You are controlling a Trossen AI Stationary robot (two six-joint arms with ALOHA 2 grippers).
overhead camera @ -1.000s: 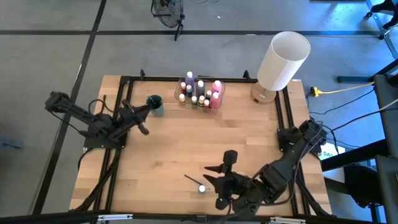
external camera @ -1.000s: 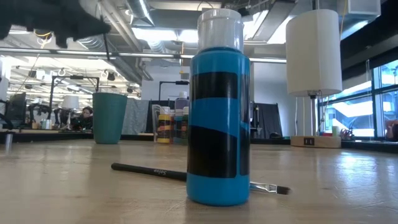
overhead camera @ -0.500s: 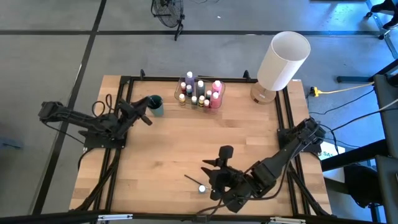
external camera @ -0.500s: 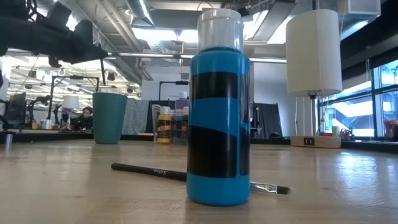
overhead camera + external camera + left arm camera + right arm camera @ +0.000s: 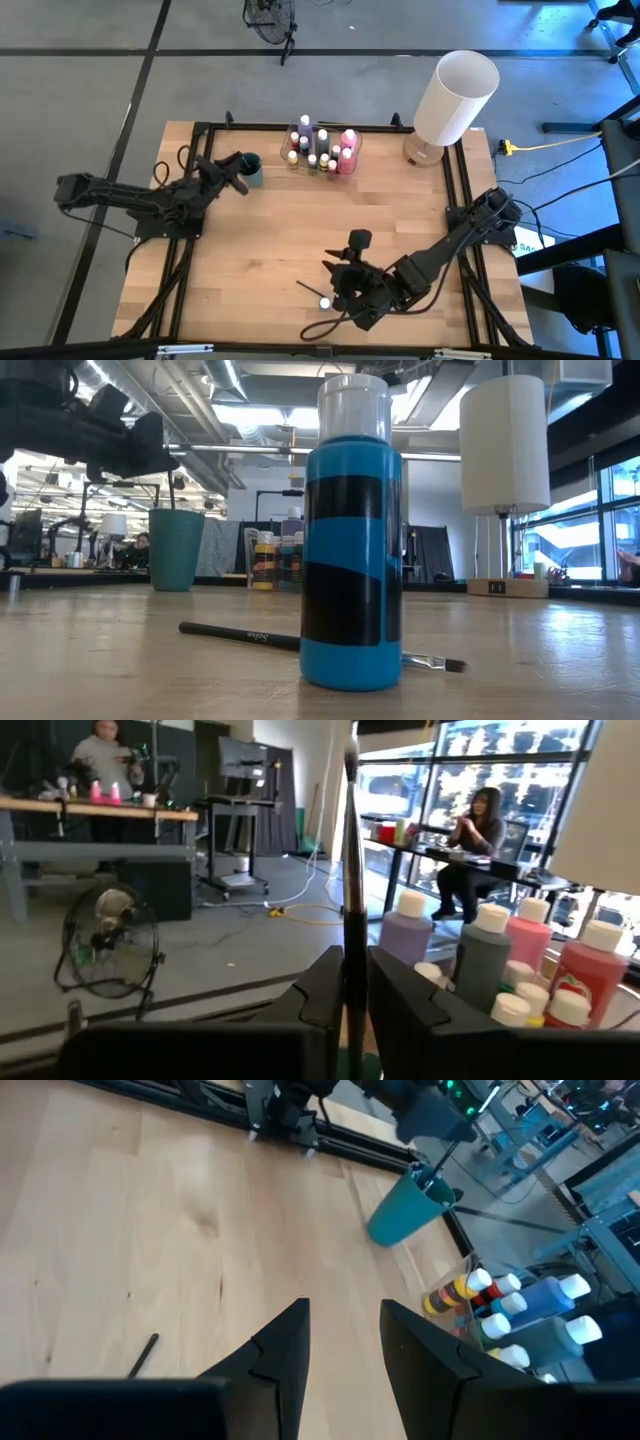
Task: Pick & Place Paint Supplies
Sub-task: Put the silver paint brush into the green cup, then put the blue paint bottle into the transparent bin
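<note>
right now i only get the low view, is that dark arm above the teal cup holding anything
Observer: Yes. The left claw grips a paintbrush upright between its fingers.
Operator: is the brush in the cup yet
Observer: Seen from the right wrist, the brush reaches from the claw down into the mouth of the teal cup.
Operator: and the other arm, i cant see it at all
Observer: From above, the right claw hovers open and empty beside the blue bottle, near the table's front edge.
</note>
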